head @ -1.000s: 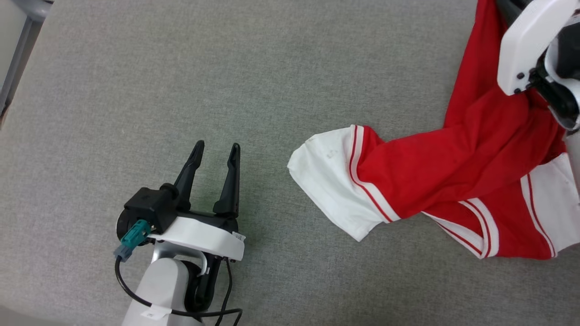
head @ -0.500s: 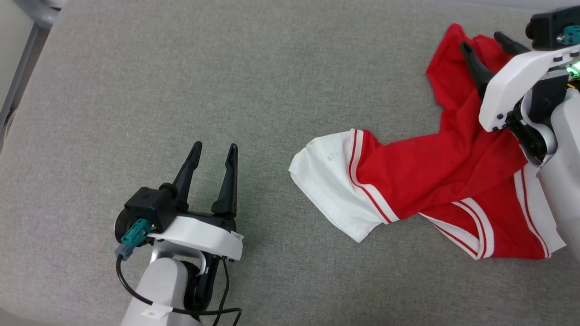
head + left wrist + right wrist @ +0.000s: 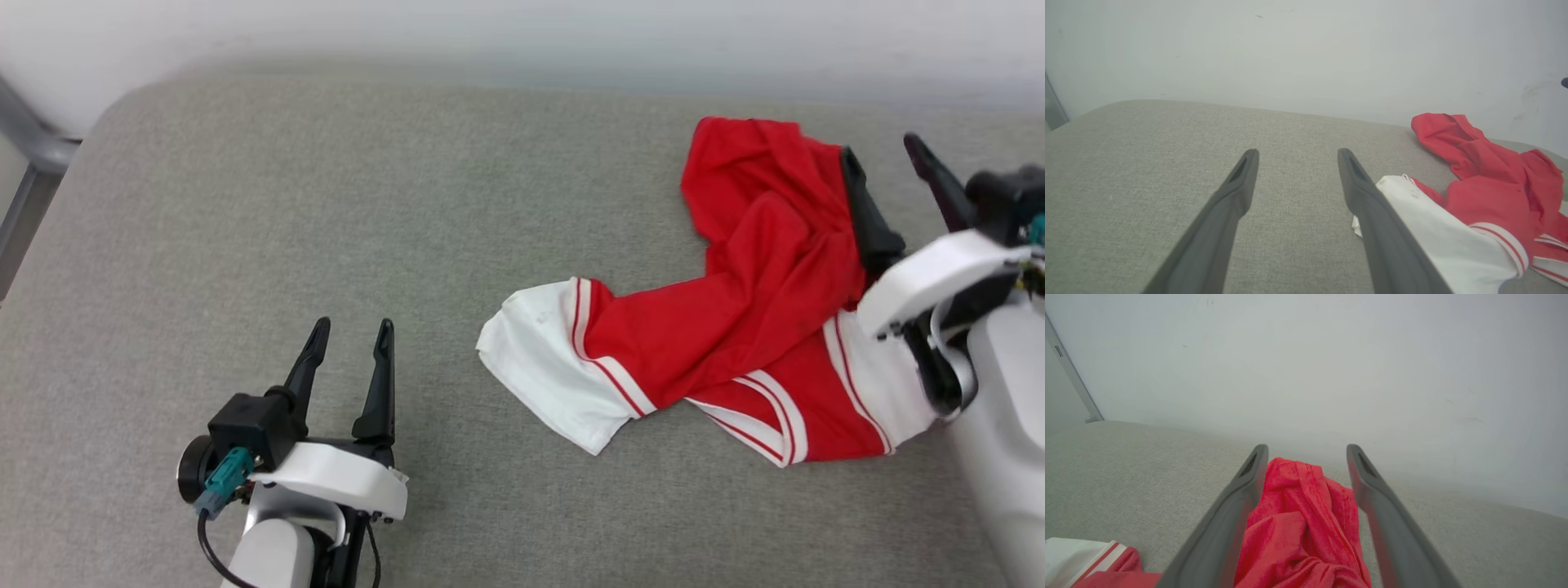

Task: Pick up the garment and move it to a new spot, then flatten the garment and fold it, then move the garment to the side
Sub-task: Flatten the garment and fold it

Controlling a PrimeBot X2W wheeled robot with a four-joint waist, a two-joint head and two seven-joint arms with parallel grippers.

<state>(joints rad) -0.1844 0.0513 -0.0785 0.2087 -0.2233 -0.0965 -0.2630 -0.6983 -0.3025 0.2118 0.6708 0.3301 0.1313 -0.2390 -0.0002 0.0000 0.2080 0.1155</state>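
The garment, red with white striped sleeves, lies crumpled on the grey padded surface, right of centre. One white sleeve points left. My right gripper stands open over the garment's far red bunch, its left finger above the fabric's right edge. In the right wrist view the red cloth lies loose between and under the open right gripper. My left gripper is open at the lower left, apart from the garment. From the left wrist view, the left gripper holds nothing, with the garment to its right.
A pale wall runs along the surface's far edge, close behind the garment. A grey metal frame stands off the left corner. Bare grey padding spreads left of the garment and ahead of my left gripper.
My right gripper has opened and let go of the garment, whose raised red part has dropped onto the surface. The head camera has tilted up, bringing the wall into view.
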